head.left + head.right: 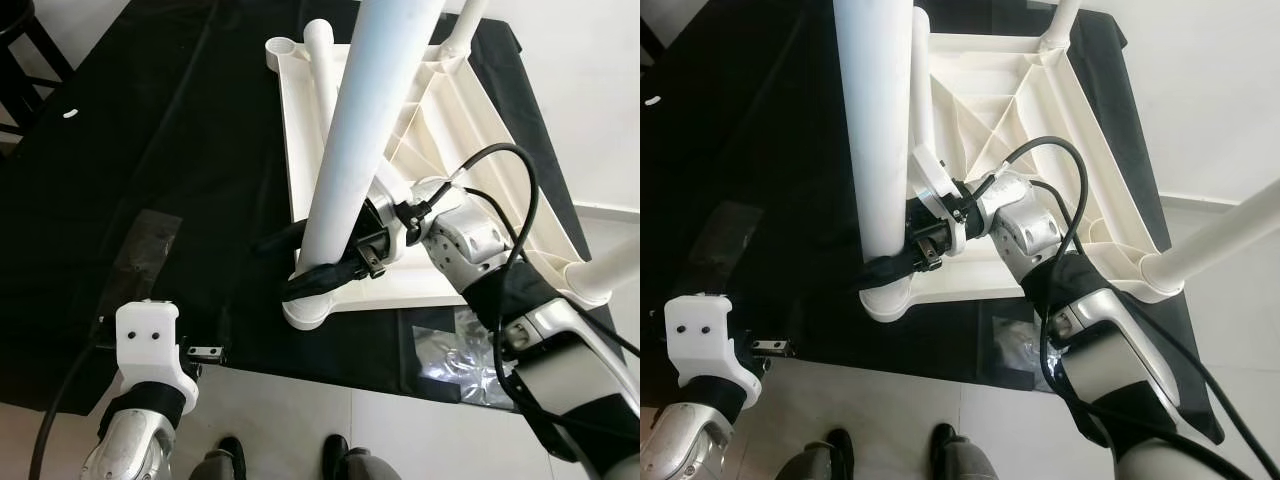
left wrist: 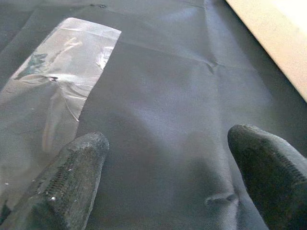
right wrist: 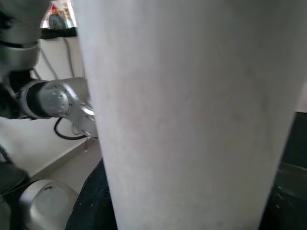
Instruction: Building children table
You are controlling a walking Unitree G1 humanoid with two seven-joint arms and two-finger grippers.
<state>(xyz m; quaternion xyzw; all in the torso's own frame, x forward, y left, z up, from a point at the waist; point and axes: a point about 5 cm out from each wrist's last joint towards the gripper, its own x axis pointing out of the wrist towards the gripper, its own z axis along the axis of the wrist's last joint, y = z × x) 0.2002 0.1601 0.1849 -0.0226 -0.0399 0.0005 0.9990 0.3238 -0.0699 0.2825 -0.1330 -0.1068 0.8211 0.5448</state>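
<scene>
A white plastic table (image 1: pixel 500 130) lies upside down on a black cloth (image 1: pixel 200 150). At its near left corner socket (image 1: pixel 310 310) a long white leg (image 1: pixel 365 110) stands upright. My right gripper (image 1: pixel 315 262) is shut on this leg just above the socket, its black fingers wrapped round it; up close the leg (image 3: pixel 192 96) fills the right wrist view. Two more legs stand at the near right corner (image 1: pixel 610 272) and the far right corner (image 1: pixel 462 35). Another leg (image 1: pixel 322 70) lies across the table's far left. My left gripper (image 2: pixel 168 177) hovers open over the cloth, off the table's left.
A clear plastic bag (image 1: pixel 145 250) lies flat on the cloth near the left arm. Another crumpled bag (image 1: pixel 455 350) sits by the cloth's front edge. A black stool (image 1: pixel 20 50) stands at the far left. Pale floor tiles (image 1: pixel 300 420) run along the front.
</scene>
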